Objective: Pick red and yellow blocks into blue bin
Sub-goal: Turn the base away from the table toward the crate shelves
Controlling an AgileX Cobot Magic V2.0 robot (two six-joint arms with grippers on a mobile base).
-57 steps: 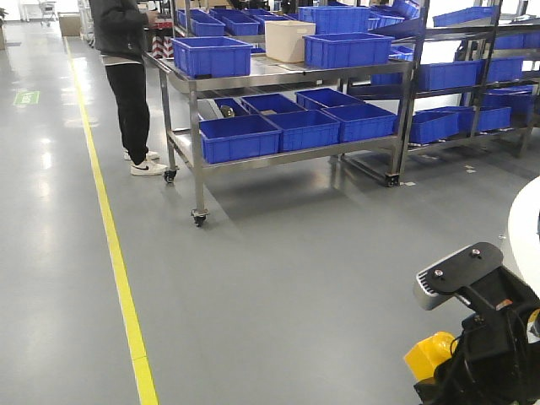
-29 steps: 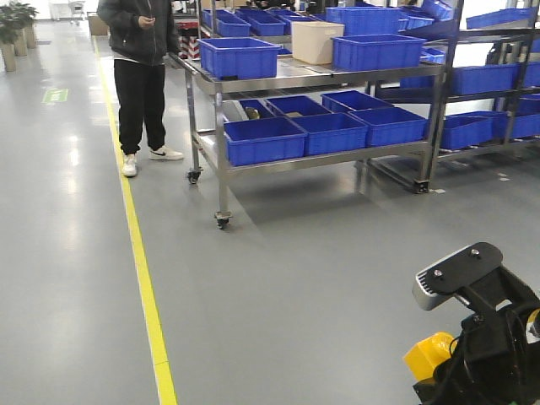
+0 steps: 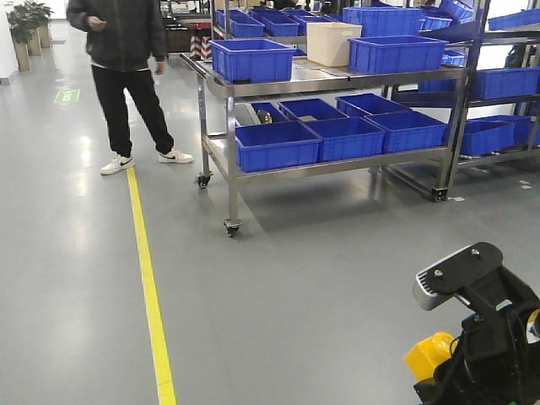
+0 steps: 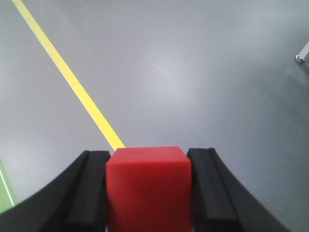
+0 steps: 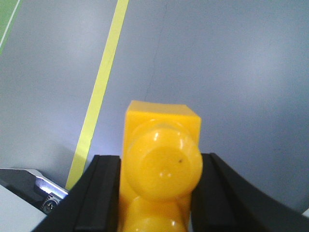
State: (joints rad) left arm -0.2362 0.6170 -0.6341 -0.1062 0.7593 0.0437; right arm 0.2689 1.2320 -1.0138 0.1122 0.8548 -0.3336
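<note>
Front camera faces over grey floor (image 3: pixel 321 278) toward steel cart (image 3: pixel 337 83), wrist cameras tight behind red cube (image 4: pixel 148 188) and yellow brick (image 5: pixel 161 159), tilted floorward, yellow line (image 3: pixel 148 287) in all three

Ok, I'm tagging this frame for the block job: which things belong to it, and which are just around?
Job: small plain red cube in the left gripper; yellow studded toy brick in the right gripper; blue plastic bins, target unclear.
Around: person in black, cream plastic tub, steel wheeled cart, yellow floor line.
</note>
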